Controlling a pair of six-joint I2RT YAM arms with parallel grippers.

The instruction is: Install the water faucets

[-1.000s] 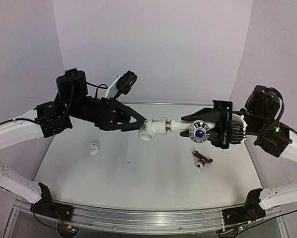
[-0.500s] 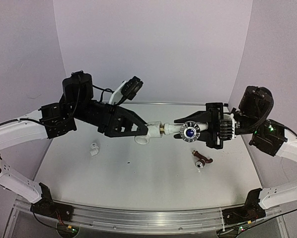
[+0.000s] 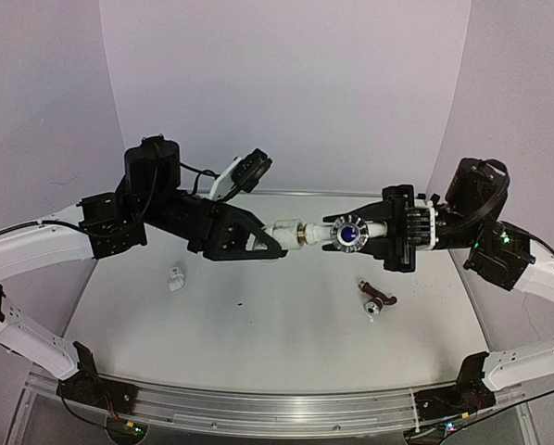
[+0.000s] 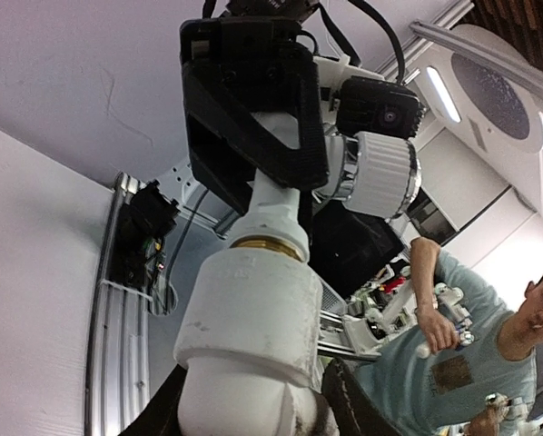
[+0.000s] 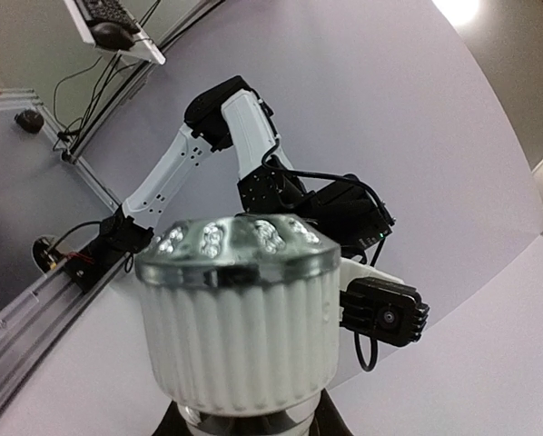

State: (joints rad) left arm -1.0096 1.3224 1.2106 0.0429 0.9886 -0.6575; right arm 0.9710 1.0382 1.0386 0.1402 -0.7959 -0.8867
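A water faucet (image 3: 328, 234) hangs level in mid-air above the table, with my right gripper (image 3: 358, 237) shut on its white body. Its silvery knob with a blue centre (image 3: 349, 234) faces the camera. The brass threaded end (image 3: 307, 234) sits in the mouth of a white elbow fitting (image 3: 284, 231), and my left gripper (image 3: 271, 239) is shut on that fitting. In the left wrist view the fitting (image 4: 249, 327) fills the space between my black fingers (image 4: 344, 404), with the brass ring (image 4: 270, 247) just beyond. The ribbed knob (image 5: 240, 313) fills the right wrist view and hides the right fingers almost entirely.
A second small white elbow fitting (image 3: 174, 277) lies on the table at the left. A small dark-red piece with a silvery end (image 3: 377, 299) lies at the right. Purple walls close in the back and both sides. A metal rail (image 3: 277, 408) runs along the near edge.
My left gripper has moved slightly right, still shut on the elbow fitting. The right gripper has shifted the faucet slightly left and up, and its knob has turned.
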